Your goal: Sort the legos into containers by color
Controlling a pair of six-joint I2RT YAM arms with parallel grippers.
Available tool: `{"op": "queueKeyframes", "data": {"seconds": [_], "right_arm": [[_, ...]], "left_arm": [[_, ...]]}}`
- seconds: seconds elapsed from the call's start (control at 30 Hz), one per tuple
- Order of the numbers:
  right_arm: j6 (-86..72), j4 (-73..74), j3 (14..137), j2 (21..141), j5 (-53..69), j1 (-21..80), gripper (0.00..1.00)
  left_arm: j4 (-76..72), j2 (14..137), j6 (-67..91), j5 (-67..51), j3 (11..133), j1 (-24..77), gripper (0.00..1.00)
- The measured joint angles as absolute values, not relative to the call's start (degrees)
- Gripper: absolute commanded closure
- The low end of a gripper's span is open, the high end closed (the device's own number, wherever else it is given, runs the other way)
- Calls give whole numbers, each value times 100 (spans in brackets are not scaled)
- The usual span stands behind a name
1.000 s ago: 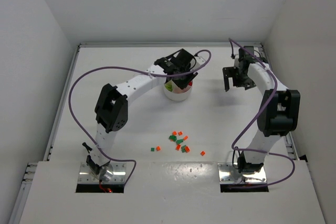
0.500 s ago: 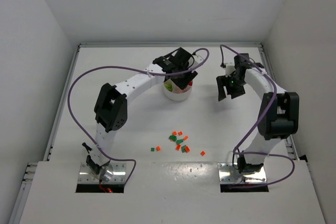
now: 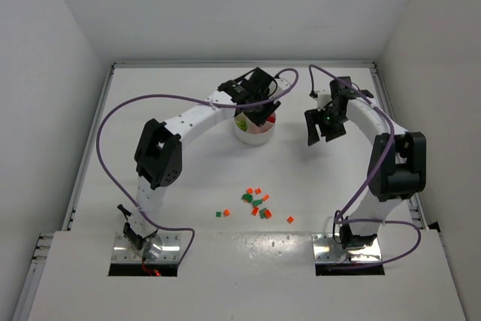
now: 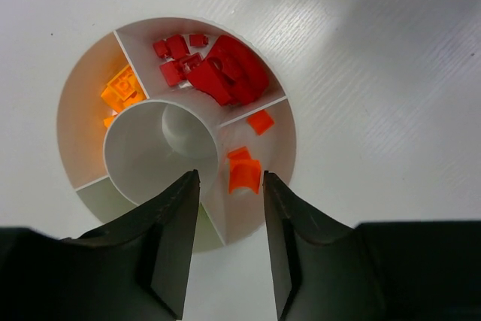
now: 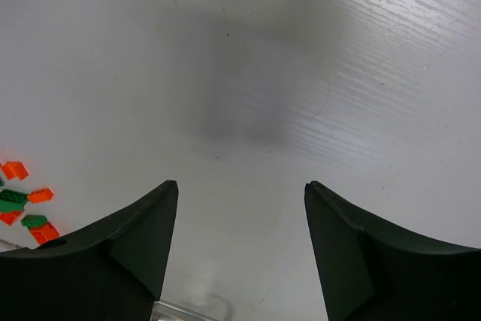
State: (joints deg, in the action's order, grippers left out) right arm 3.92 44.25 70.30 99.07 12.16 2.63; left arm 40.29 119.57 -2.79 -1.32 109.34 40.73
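Left wrist view: the left pincer (image 4: pixel 231 178), narrowly parted and empty, hangs over the dish (image 4: pixel 79 140) and could knock its rim if lowered, while the right pincer (image 5: pixel 240 186) gapes empty.

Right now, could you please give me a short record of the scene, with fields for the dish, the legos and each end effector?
dish: round, white, wedges around a central hub
sorted: red legos in one wedge, orange legos and red-orange legos in the wedges either side
loose legos: orange and green cluster on the table, nearer the arm bases
left end effector: over the dish, jaws apart, holding nothing
right end effector: over the table right of the dish, open, empty
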Motion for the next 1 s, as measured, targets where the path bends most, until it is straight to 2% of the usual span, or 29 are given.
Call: {"op": "queueKeyframes", "data": {"seconds": [0.13,0.2,0.3,0.43,0.53,0.6,0.77,1.0], "right_arm": [[390,4427,7030,9922,1214,279,32],[390,4427,7030,9929,1214,287,32],[390,4427,7032,9950,1210,311,32],[403,4440,7039,9970,1232,320,42],[469,4495,7043,9970,1380,325,45],[600,4547,7026,9946,1542,333,52],[1197,4899,6584,9478,2043,550,54],[2058,5555,6123,8541,2233,1953,52]], "left_arm": [[4027,11957,-274,-132,10934,4073,51],[4027,11957,-274,-128,10934,4073,46],[4027,11957,-274,-126,10934,4073,46],[4027,11957,-270,-126,10934,4071,48],[4012,11937,-231,-165,10927,4047,48],[3887,11786,-172,-244,10798,3983,44],[3485,10888,67,-434,10289,3586,3],[3065,10022,484,-808,10278,2934,0]]}}
